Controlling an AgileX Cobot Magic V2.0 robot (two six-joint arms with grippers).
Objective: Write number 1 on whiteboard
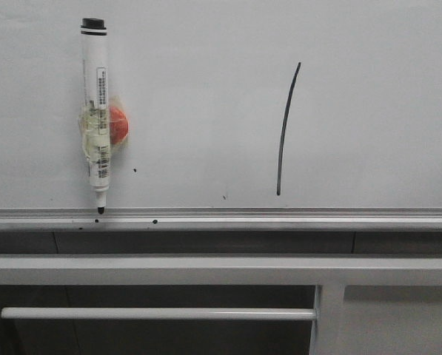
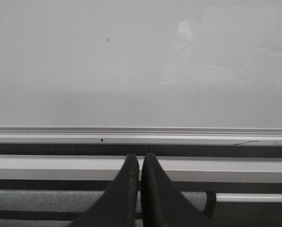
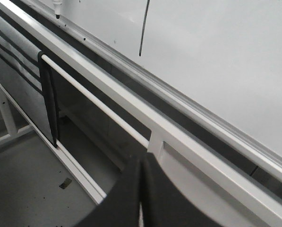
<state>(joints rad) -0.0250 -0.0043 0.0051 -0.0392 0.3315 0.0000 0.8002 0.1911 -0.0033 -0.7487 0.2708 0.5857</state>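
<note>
One stroke: the number 1 (image 1: 283,133) stands on the whiteboard (image 1: 369,89), thin, black, slightly bowed, well right of the marker (image 1: 96,111).
Marker: uncapped, tip down just above the rail (image 1: 280,216), stuck to the board with a red magnet (image 1: 118,124) behind it.
Left gripper (image 2: 140,168): fingers nearly closed, holding nothing, low before the rail.
Right gripper (image 3: 141,189): closed and empty, off to the side by the frame bars (image 3: 103,101).
Risk: a sweep near the board could smear wet ink or knock the marker loose.
Risk: the bare tip may dot the rail.
</note>
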